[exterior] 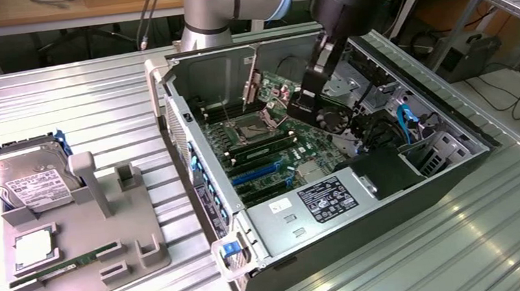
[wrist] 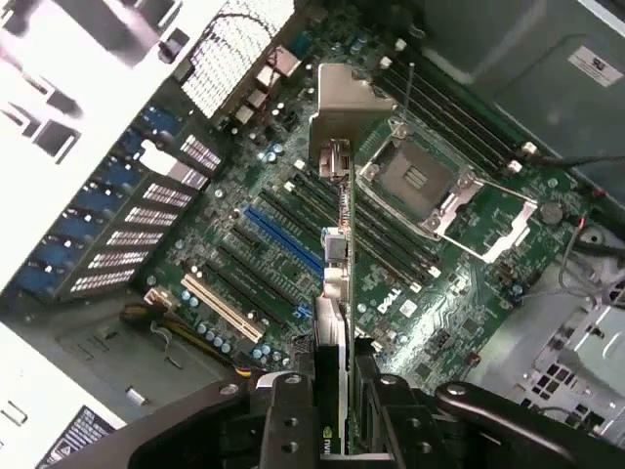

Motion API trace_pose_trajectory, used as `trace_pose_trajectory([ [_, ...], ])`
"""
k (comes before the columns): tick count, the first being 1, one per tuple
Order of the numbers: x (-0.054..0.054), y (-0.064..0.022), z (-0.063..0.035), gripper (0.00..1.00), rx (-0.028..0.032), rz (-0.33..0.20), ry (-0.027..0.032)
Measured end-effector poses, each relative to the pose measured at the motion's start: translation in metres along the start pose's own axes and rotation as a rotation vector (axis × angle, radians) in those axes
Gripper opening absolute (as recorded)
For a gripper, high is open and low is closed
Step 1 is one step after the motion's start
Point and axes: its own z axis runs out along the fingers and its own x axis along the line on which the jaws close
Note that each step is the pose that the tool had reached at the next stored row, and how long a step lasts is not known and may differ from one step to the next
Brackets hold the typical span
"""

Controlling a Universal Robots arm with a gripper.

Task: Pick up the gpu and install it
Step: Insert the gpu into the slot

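Wrist view: the gripper (wrist: pixel 337 430) is clamped on the gpu (wrist: pixel 334 293), 1 dark finger (wrist: pixel 288 420) on each face of the card, which is seen edge-on and held on its thin edge, not flat. From the jaws the card runs straight up the picture to its silver bracket (wrist: pixel 342 103) at the far end, so its long axis lies across the line of sight, level over the motherboard (wrist: pixel 459 293). It hangs clear of the board, touching nothing but the fingers.

The blue slot (wrist: pixel 283 239) lies beside the card's line, between it and the vented rear wall (wrist: pixel 146 230) of the case, and the slot runs at an angle to the card's edge, not parallel to it (by that reading the card is over the board but not lined up with a slot). The open CPU socket (wrist: pixel 415 181) sits on the card's other side.

In the exterior view the arm reaches down into the open computer case (exterior: pixel 286 253), the card held above the middle of the board. Well apart, at the exterior view's left, a grey tray (exterior: pixel 73 227) on the slatted table (exterior: pixel 74 110) carries a hard drive (exterior: pixel 26 181) and a green RAM stick (exterior: pixel 67 263).
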Motion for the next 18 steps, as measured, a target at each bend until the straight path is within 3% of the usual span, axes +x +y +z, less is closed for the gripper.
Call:
trace_pose_trajectory([
  [5,0.0000,-0.0001,0.0020,0.26,0.0036,-0.159,0.0121],
  [18,-0.0002,-0.0006,0.0080,0.26,0.0096,-0.417,0.0320],
])
